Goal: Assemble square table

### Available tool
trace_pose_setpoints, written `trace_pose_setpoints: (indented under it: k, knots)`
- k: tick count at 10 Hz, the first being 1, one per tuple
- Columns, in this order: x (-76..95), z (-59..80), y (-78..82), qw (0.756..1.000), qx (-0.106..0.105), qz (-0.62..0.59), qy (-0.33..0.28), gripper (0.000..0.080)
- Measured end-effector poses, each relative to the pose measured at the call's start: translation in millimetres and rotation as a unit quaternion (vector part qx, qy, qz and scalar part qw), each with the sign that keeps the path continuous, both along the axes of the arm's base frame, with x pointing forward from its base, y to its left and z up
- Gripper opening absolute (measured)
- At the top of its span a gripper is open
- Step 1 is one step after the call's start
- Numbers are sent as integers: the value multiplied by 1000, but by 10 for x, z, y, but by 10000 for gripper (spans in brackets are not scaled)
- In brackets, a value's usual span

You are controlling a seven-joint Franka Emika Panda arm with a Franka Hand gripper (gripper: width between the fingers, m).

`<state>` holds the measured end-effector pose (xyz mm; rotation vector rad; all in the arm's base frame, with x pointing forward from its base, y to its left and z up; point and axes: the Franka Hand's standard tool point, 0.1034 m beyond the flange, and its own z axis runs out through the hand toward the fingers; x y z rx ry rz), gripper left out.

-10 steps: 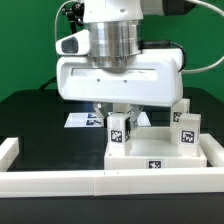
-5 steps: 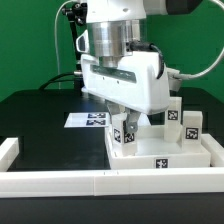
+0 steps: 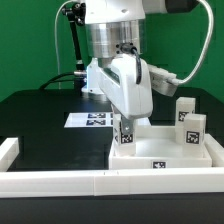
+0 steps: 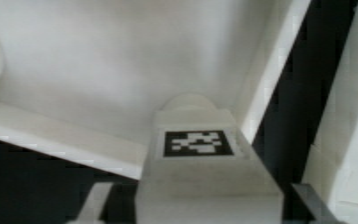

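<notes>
The square table's top [image 3: 165,158] is a white rimmed slab lying at the exterior view's right. A white tagged leg [image 3: 122,135] stands upright at its near-left corner. Two more legs [image 3: 183,108] [image 3: 191,130] stand at its right side. My gripper [image 3: 124,122] hangs straight over the corner leg and straddles it. In the wrist view that leg [image 4: 199,143] runs between the fingers [image 4: 108,200], and the jaws are closed on it.
The marker board [image 3: 88,120] lies flat on the black table behind the slab's left. White border rails [image 3: 70,181] run along the front, with a short one [image 3: 8,150] at the left. The arm's cables hang at the back.
The wrist has turned about its vertical axis over the corner leg, from broadside to edge-on. The jaws have stayed closed on the leg. The leg has turned with the gripper, and the slab has shifted slightly right.
</notes>
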<state>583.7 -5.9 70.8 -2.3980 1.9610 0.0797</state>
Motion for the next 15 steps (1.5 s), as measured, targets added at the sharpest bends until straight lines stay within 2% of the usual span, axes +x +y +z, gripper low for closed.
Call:
trace_pose_setpoints:
  k: [1,2,3,4,8,10,11,14,15]
  knots:
    - [0,-1,-1,1000,0,17,-2,393]
    - [1,-2,3,1000,0,30,-3,570]
    - [3,2,13,998,0,57,-5,570]
    - [8,14,18,994,0,113,-9,635]
    - [20,27,68,943,2,331,-25,649]
    - [16,22,78,904,0,427,-28,649]
    - [7,15,69,892,1,450,-28,649]
    - [7,20,34,822,-1,569,-31,649]
    - [7,20,32,811,-1,584,-32,649]
